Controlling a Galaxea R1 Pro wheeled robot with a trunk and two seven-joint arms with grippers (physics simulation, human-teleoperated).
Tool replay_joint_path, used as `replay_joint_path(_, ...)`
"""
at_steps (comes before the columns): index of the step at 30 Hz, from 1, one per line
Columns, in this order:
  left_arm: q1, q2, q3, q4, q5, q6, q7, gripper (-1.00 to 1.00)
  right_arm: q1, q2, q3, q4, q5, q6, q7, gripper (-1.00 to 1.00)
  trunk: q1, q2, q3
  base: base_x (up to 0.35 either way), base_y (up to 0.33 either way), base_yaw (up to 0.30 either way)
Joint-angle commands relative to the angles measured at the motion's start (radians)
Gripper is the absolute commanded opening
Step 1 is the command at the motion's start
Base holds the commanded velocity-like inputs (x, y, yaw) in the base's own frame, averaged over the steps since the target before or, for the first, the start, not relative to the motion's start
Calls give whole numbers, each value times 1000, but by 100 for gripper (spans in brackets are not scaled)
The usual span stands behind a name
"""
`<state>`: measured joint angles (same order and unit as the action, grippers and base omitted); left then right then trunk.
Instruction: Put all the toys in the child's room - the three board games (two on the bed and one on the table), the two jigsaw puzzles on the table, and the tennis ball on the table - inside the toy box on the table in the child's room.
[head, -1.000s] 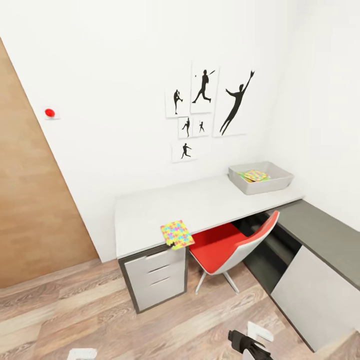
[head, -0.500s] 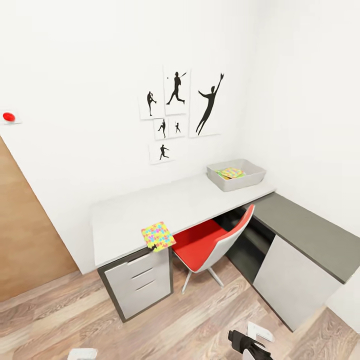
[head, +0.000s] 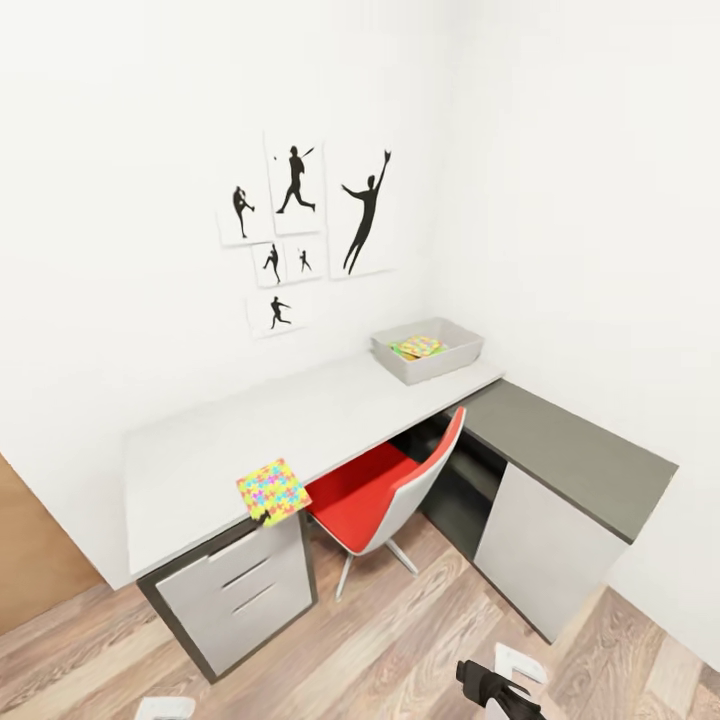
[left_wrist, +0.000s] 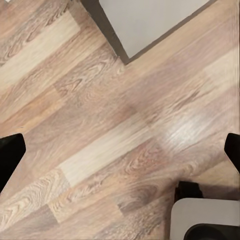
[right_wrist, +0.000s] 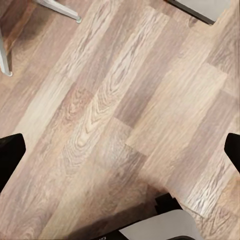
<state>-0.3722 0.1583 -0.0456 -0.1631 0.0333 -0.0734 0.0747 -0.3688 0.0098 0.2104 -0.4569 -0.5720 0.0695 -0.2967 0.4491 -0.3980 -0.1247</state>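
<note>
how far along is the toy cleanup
Partly done: the toy box on the table already holds a colourful jigsaw puzzle. Both grippers are open and empty above the wood floor. Left on the table: the other jigsaw puzzle overhanging the front edge. No board games or ball visible here.

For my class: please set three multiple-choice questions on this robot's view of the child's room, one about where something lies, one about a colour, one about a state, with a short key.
1. Where does the jigsaw puzzle on the table lie?
A. at the front edge, above the drawers
B. against the wall
C. on the chair

2. What colour is the chair seat?
A. blue
B. red
C. green

3. What state is the toy box in?
A. empty
B. upside down
C. holding something colourful

Key: 1 A, it overhangs the table's front edge above the drawers; 2 B, the seat is red; 3 C, a multicoloured item lies inside the box.
</note>
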Motion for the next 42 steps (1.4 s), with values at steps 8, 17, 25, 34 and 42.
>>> replay_joint_path(8, -1, 0, -6, 0, 4, -3, 4, 100, -1, -4, 11, -1, 5, -17, -10, 100, 1, -2, -1, 119, -59, -135)
replay_joint_path(17, -1, 0, -7, 0, 4, -3, 4, 100, -1, -9, 12, 4, -1, -47, -9, 100, 1, -2, -1, 10, -5, -10)
replay_joint_path(25, -1, 0, -7, 0, 4, -3, 4, 100, -1, -9, 8, 4, -6, -51, -10, 100, 1, -2, -1, 0, 0, 0)
replay_joint_path(34, -1, 0, -7, 0, 4, -3, 3, 100, -1, -17, -13, 6, -15, -47, 50, 100, 1, -2, -1, 0, 0, 0)
replay_joint_path(42, -5, 4, 4, 0, 14, 7, -85, 100, -1, -43, -70, 10, -25, -25, 218, 100, 1, -2, -1, 0, 0, 0)
